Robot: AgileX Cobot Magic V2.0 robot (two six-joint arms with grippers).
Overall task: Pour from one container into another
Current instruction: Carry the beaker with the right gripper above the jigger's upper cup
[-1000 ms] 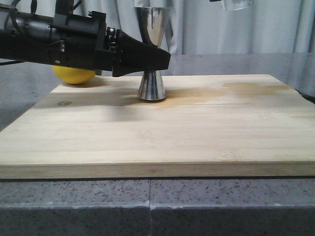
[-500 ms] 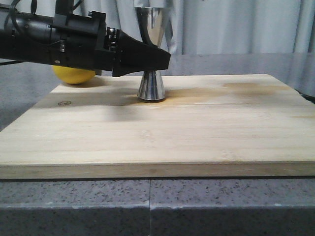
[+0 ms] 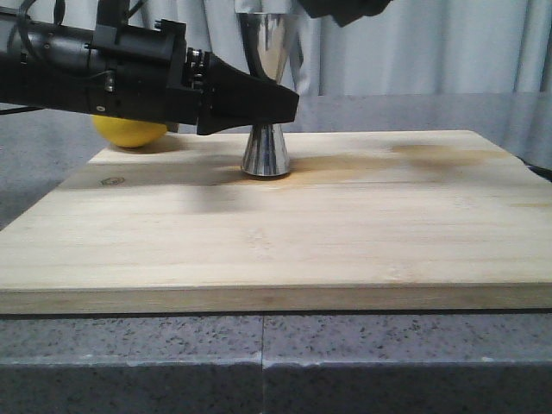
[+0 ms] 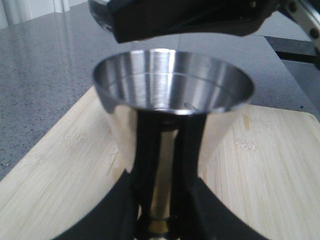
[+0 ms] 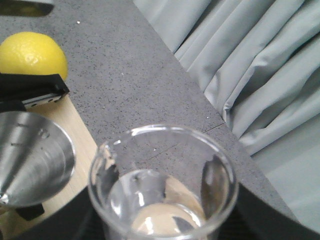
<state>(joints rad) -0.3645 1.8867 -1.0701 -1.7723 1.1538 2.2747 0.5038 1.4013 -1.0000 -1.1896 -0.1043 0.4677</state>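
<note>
The steel jigger (image 3: 265,148) stands upright on the wooden board (image 3: 345,233), its open upper cone (image 4: 172,82) facing up. My left gripper (image 3: 281,107) reaches in from the left and is shut on the jigger's narrow waist, with a black finger (image 4: 145,165) on each side. The clear glass beaker (image 5: 162,185) is held up in my right gripper (image 5: 162,222), whose dark fingers (image 5: 260,215) clasp its sides. It hangs just beside and above the jigger's rim (image 5: 30,160). In the front view only the right gripper's dark underside (image 3: 345,9) shows at the top edge; the beaker is out of sight there.
A yellow lemon (image 3: 129,131) lies at the board's back left corner, behind my left arm (image 3: 95,69). The board rests on a grey speckled counter (image 3: 259,362). Pale curtains (image 5: 260,65) hang behind.
The right gripper has moved left: the beaker at the top right a second ago left the front view, and the gripper's dark underside now sits near the jigger's top. The left arm stayed still.
</note>
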